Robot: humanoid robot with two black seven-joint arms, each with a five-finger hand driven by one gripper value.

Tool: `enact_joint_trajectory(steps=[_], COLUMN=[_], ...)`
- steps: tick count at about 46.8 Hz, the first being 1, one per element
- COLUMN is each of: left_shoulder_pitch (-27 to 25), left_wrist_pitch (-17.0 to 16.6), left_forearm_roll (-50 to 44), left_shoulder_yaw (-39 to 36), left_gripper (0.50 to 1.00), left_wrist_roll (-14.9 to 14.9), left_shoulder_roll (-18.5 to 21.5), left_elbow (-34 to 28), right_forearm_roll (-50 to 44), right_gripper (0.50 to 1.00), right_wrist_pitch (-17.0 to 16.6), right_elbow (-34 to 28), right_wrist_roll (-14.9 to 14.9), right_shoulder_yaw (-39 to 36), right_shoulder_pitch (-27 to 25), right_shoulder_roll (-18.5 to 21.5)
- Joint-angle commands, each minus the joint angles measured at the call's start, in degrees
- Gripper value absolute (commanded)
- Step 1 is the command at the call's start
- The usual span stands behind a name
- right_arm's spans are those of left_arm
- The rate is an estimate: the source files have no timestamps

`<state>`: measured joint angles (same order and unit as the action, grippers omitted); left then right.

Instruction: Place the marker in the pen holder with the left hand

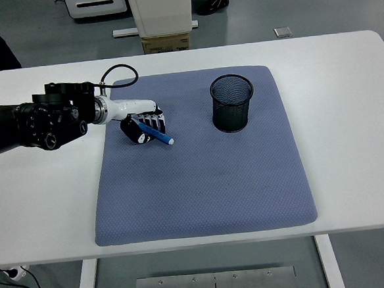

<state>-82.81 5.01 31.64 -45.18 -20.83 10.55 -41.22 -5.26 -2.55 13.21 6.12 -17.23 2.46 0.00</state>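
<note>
A blue marker (158,134) with a white tip pokes out to the right and downward from my left hand (142,126), whose fingers are curled around it over the upper left part of the blue-grey mat (201,183). The black mesh pen holder (231,102) stands upright on the mat's upper right area, about a hand's width to the right of the marker tip. My left arm (39,122) reaches in from the left edge. No right arm shows.
The mat covers the middle of the white table (347,107). Behind the table's far edge stand a cardboard box (166,43) and a white cabinet base (159,11) on the floor.
</note>
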Motion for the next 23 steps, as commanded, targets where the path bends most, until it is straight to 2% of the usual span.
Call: enact_joint_trajectory(steps=[1,23], left_shoulder_pitch=[-0.07,-0.07], left_wrist_pitch=[0.0,0.0], left_forearm_roll=[0.0,-0.09], left_shoulder_yaw=[0.0,0.26], left_gripper=[0.596,0.61], left_wrist_roll=[0.0,0.0], left_shoulder_roll=[0.0,0.0], left_elbow=[0.0,0.0], right_forearm_roll=[-0.01,-0.01], right_gripper=[1.0,1.0], right_wrist_pitch=[0.0,0.0], right_elbow=[0.06,-0.03], right_wrist_roll=[0.03,0.03], right_shoulder_yaw=[0.0,0.0], right_shoulder_pitch=[0.0,0.0], right_shoulder_roll=[0.0,0.0])
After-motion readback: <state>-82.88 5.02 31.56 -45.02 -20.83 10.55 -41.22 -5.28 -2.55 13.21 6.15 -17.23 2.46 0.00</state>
